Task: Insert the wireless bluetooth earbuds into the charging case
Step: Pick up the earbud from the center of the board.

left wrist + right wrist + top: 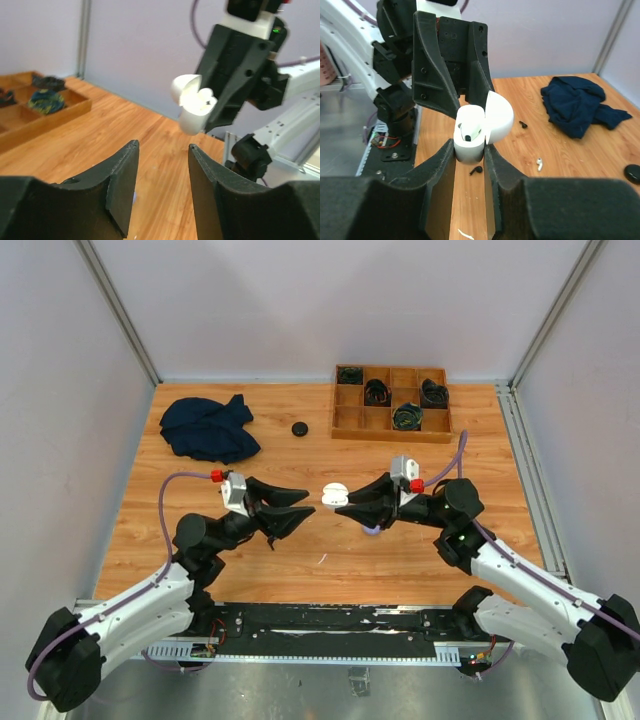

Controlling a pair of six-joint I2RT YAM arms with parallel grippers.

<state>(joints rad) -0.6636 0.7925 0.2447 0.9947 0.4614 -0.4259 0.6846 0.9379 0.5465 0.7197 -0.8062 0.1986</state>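
Observation:
My right gripper (342, 503) is shut on a white charging case (334, 494) and holds it above the table with its lid open. In the right wrist view the case (469, 147) sits between my fingertips, and a white earbud (470, 131) rests in one of its slots. My left gripper (309, 505) is open and empty, facing the case from a short gap away; the case also shows in the left wrist view (192, 110). Two loose black earbuds (476, 170) (522, 124) and one white earbud (539, 162) lie on the wood below.
A navy cloth (208, 428) lies at the back left. A black round case (299, 428) sits next to it. A wooden compartment tray (347, 421) holding coiled cables stands at the back right. Walls enclose the table on three sides.

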